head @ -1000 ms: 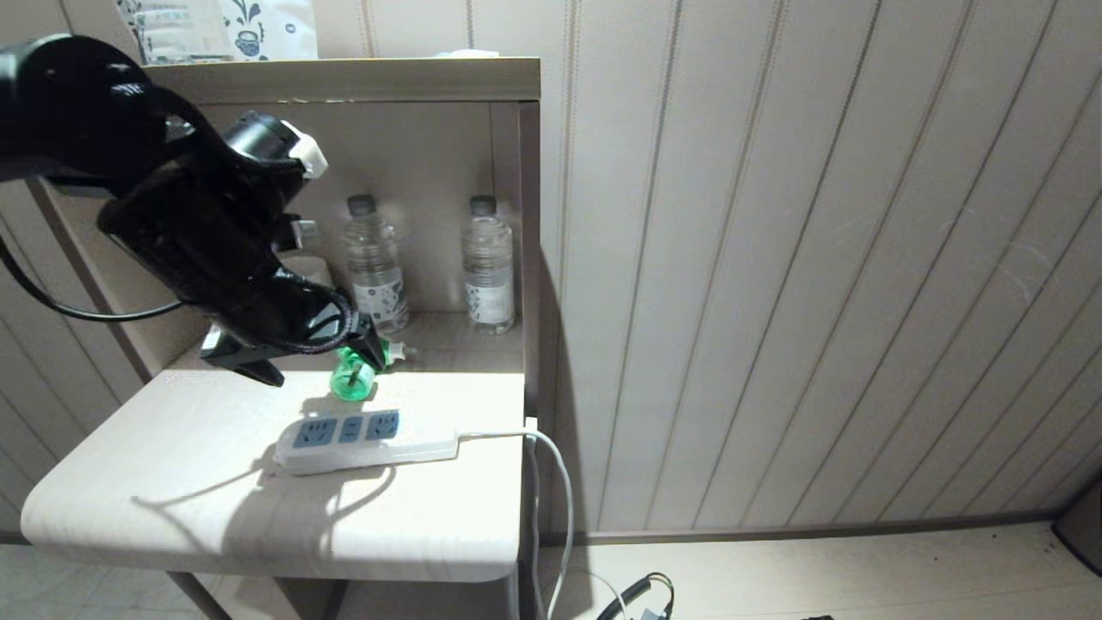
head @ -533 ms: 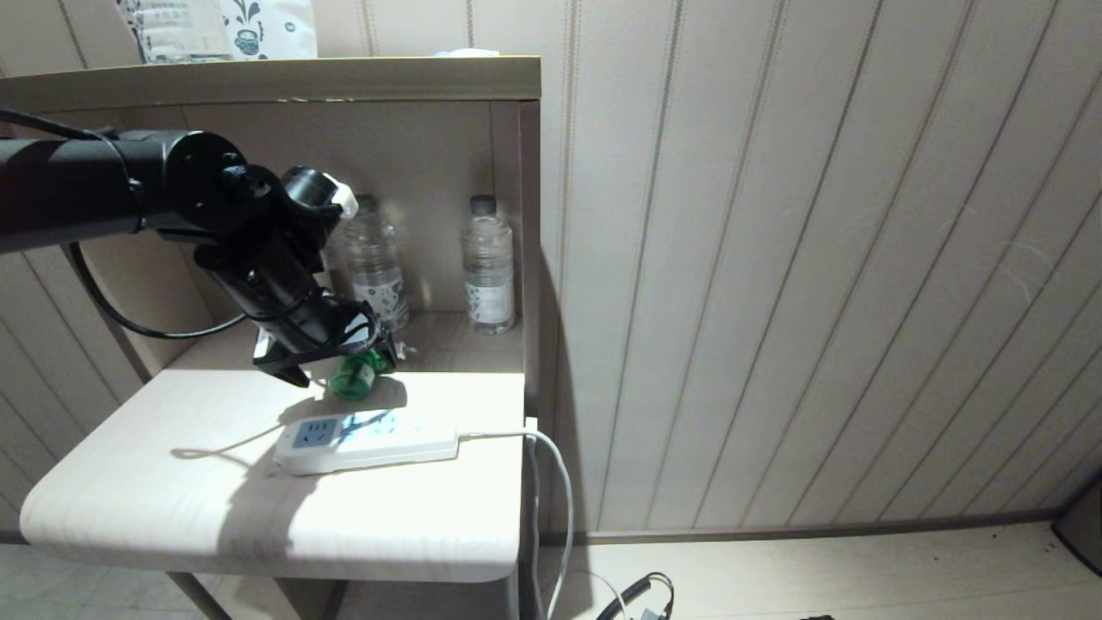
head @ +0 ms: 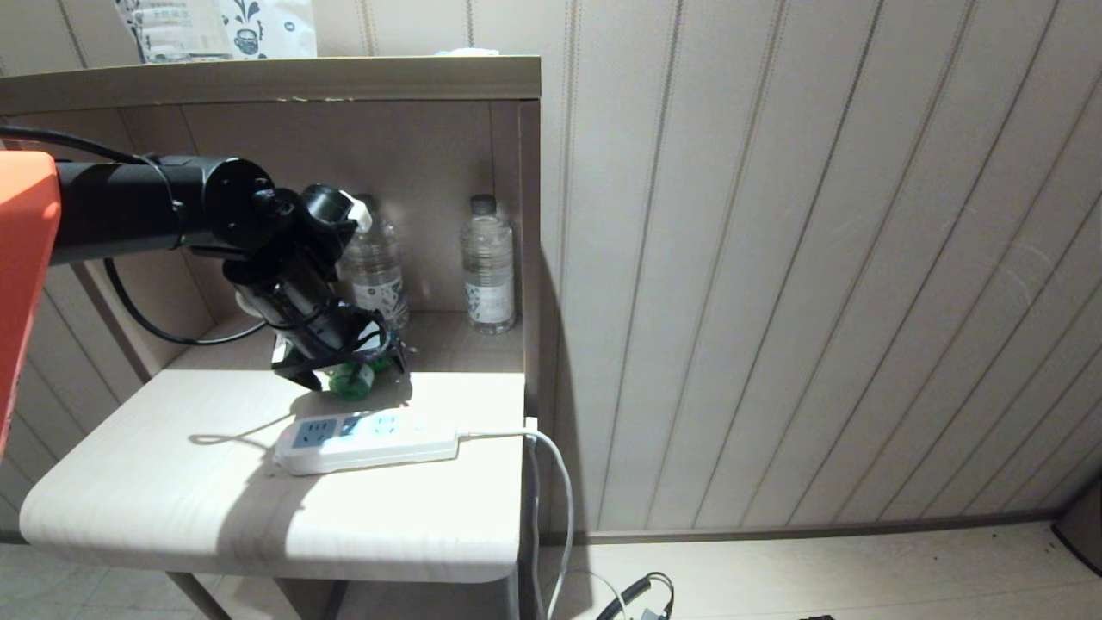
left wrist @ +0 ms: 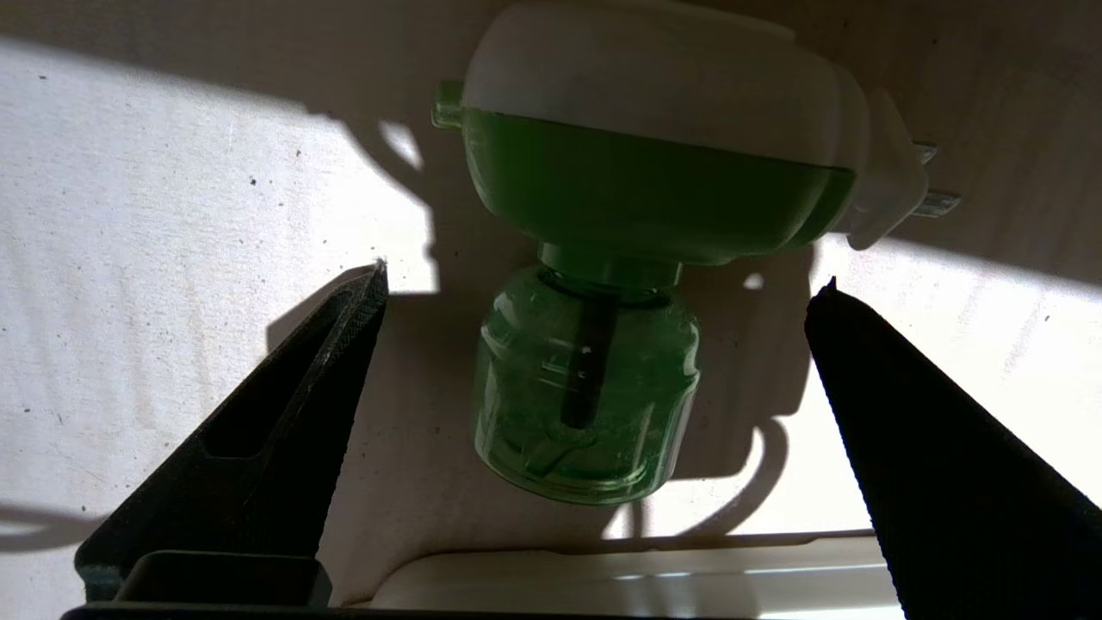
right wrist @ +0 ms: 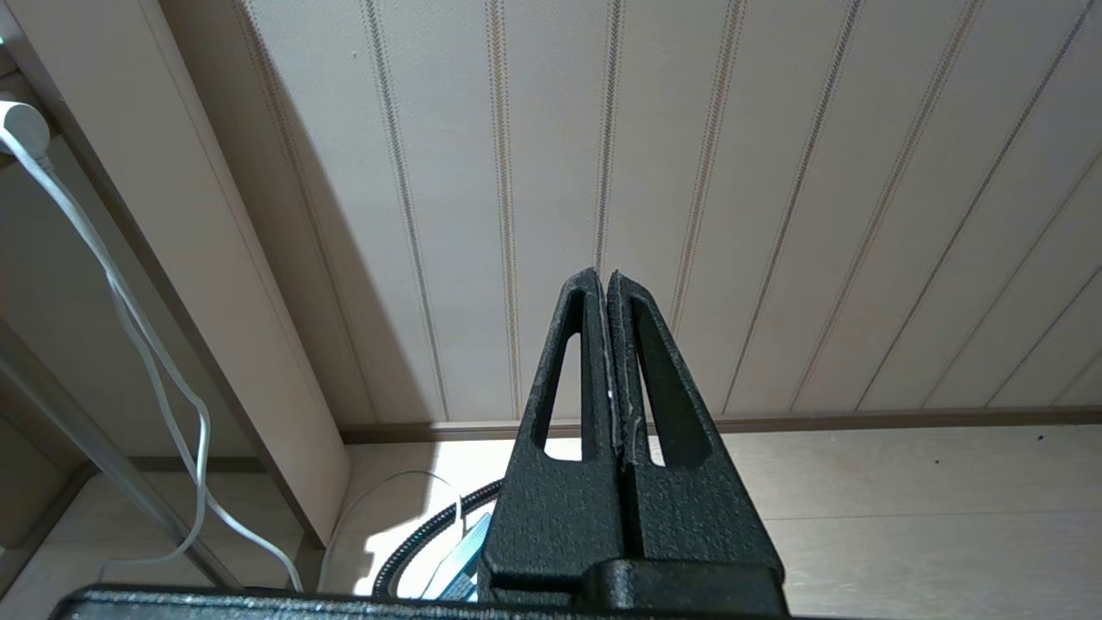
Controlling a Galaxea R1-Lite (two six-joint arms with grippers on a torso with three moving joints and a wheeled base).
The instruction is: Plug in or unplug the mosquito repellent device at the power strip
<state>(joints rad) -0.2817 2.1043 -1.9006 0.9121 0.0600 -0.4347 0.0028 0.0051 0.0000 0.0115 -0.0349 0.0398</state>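
On the pale table against a panelled wall, the device lies behind the strip, unplugged. Left gripper straddles it, jaws wide, not touching. Right gripper clenched, empty.

Hotel-like bedroom, bedside table, panelled wall, two water bottles in its niche

left tool lowered and swung in, now straddling the mosquito repellent device
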